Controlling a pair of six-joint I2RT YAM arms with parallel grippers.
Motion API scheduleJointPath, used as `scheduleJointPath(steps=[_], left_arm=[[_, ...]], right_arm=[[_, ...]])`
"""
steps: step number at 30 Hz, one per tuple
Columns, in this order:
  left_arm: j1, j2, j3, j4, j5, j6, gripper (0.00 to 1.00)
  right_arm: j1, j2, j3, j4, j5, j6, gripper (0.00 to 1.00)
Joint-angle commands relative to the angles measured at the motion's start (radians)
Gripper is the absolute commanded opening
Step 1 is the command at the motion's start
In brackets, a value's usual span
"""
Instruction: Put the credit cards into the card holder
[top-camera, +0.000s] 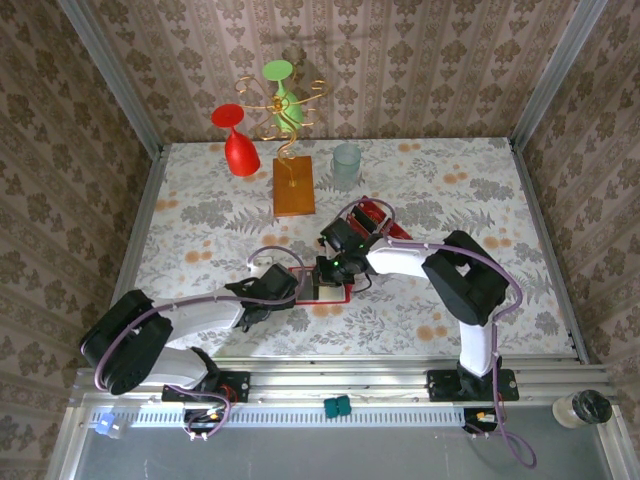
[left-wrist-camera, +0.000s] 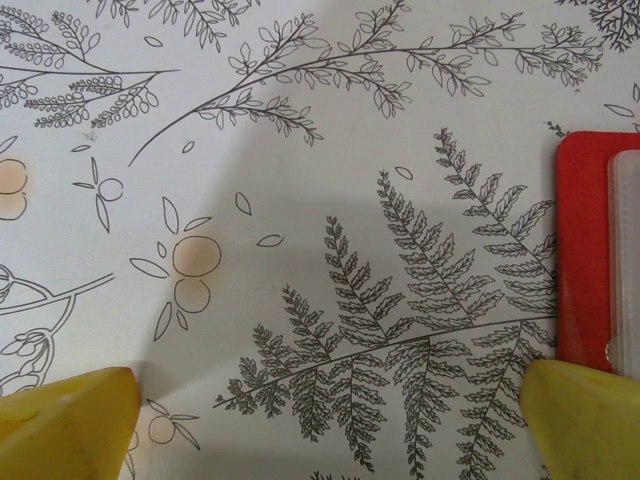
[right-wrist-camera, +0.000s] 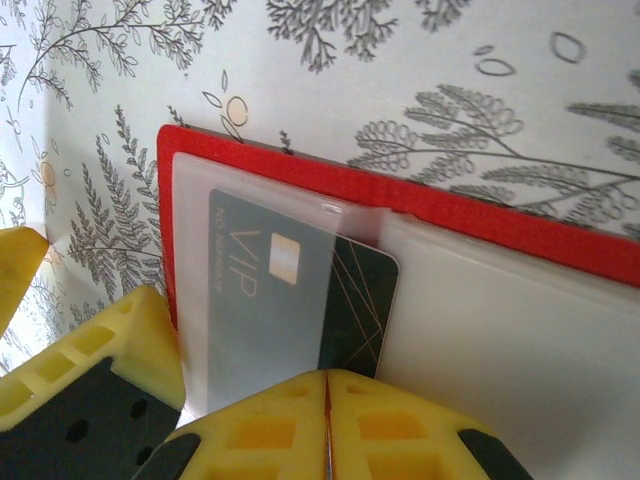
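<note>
One dark card (right-wrist-camera: 300, 290) sat half inside clear pocket of card holder (right-wrist-camera: 480, 215), just ahead of right claw (right-wrist-camera: 327, 385), pressed together, pinching nothing. Left claw (left-wrist-camera: 325, 415) spread, card holder edge beside its right fingertip. Risk: push slides card holder, card jams at pocket lip.

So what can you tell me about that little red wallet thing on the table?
The card holder is a small red folding wallet, lying open and flat on the floral table. Inside are frosted clear pockets. A dark VIP card sits partly slid into one, with the right gripper shut at its near edge.
</note>
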Motion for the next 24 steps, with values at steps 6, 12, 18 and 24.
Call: scheduleJointPath(steps=[6, 12, 18, 24], left_arm=[[-0.004, 0.038, -0.018, -0.007, 0.010, -0.008, 1.00], [-0.003, 0.013, -0.015, -0.023, 0.010, -0.007, 1.00], [0.001, -0.036, -0.021, -0.049, -0.008, -0.002, 1.00], [0.009, -0.029, -0.027, -0.059, -0.008, -0.003, 1.00]], right_arm=[[0.020, 0.053, 0.056, -0.030, -0.014, 0.017, 0.10], [0.010, -0.043, 0.060, -0.101, 0.037, -0.035, 0.10], [0.011, -0.092, 0.063, -0.196, 0.140, -0.114, 0.07], [0.026, -0.067, 0.074, -0.220, 0.164, -0.140, 0.05]])
